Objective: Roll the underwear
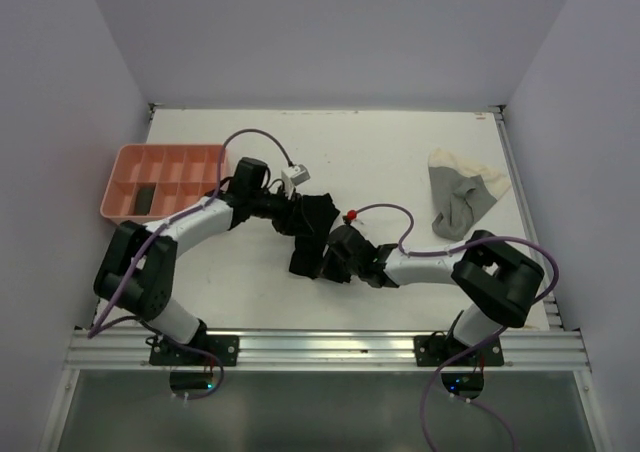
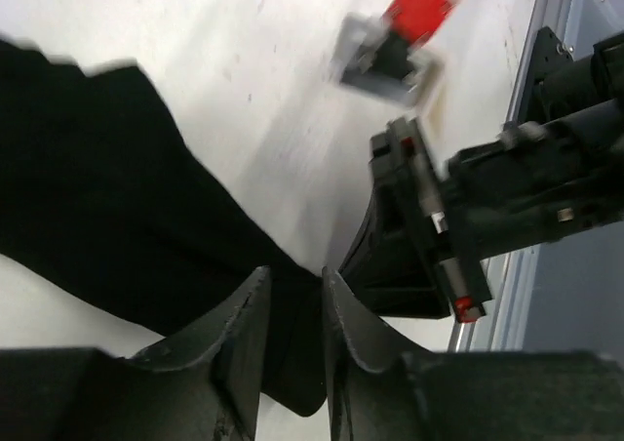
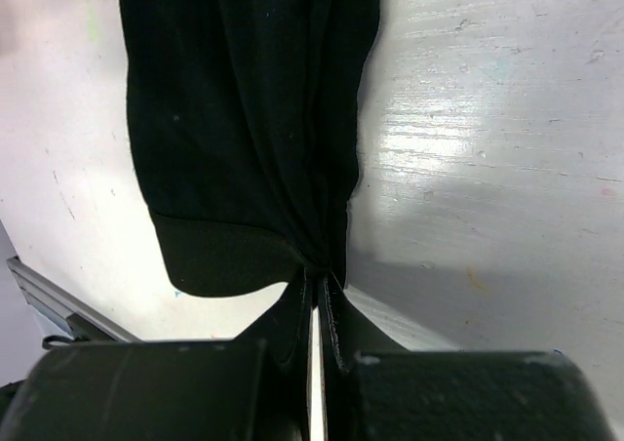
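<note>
The black underwear (image 1: 315, 234) lies at mid-table (image 1: 400, 152), stretched as a crumpled band under the two grippers. The right gripper (image 3: 317, 283) is at the near end of the band. Its fingers (image 3: 336, 314) are clenched on a gathered edge of the cloth, with only a thin slit between them. The rest of the garment spreads flat on the table beyond the fingertips. The left gripper (image 2: 295, 277) is at the middle of the band. Its fingers (image 2: 249, 324) stand slightly parted with black cloth in the gap. The wrist view does not show whether they press the cloth or merely straddle it. In that view the right gripper sits close by, to the right, low over the same cloth. The cream underwear (image 1: 462, 197), cream and grey, lies crumpled at the far right of the table, well apart from both grippers and touched by neither. The pink tray (image 1: 125, 162) stands at the left edge of the table, beside the left arm. A dark piece (image 1: 145, 197) lies in one of its near compartments.
</note>
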Available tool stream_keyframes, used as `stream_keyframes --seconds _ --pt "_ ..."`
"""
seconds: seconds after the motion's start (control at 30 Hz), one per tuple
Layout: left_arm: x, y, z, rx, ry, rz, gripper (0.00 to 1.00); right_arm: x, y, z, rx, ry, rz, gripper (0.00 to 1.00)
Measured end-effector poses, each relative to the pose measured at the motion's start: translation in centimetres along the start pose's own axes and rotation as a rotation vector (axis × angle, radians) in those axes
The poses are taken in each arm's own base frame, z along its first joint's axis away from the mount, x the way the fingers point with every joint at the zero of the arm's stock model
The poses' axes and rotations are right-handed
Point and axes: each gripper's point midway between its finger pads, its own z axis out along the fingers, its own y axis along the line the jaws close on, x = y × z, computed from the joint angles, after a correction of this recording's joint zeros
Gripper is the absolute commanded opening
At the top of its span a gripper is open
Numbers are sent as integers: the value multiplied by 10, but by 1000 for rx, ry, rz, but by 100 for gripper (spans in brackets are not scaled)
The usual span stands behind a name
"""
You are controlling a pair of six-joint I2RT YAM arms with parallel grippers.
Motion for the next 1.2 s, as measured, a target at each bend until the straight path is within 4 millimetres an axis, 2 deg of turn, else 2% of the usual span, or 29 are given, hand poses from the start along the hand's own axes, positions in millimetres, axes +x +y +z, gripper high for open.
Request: stream_keyframes --seconds 0.17,0.23,0.27,0.33,0.37,0.4,0.47,0.57,0.63,0.7,0.73,0.83,1.0,1.1,1.2 --pt "75 29 23 41 157 -243 22 0 1 0 -6 0 2 0" --pt "97 36 29 48 203 -320 18 1 0 0 -7 3 2 0" --pt "100 36 30 67 206 -345 17 2 1 0 -8 7 2 3" --pt "100 38 31 85 203 -378 16 2 1 -3 -13 11 -6 10" --pt "100 40 30 92 201 -388 16 2 0 -6 -12 10 -15 21" --pt "100 40 30 97 202 -394 16 1 0 -9 -11 7 -20 28" --pt "100 40 30 103 205 -396 17 -4 -3 -25 -2 -14 -56 35" --pt "100 41 29 106 214 -374 21 -25 9 -56 -49 -87 -108 29" --pt "100 40 28 111 219 -356 26 -52 19 -72 -78 -153 -116 27" --pt "100 39 27 125 221 -337 32 -80 26 -77 -87 -206 -112 24" --pt "100 37 26 134 223 -328 34 -96 27 -76 -79 -233 -113 23" --pt "98 35 23 137 223 -293 39 -116 28 -60 -42 -239 -133 21" --pt "91 33 10 87 210 -194 40 -110 23 -20 -8 -155 -172 20" --pt "82 26 0 79 184 -133 40 -109 20 -4 -4 -122 -168 19" --pt "71 19 -9 76 152 -80 40 -112 33 5 -50 -106 -164 19"
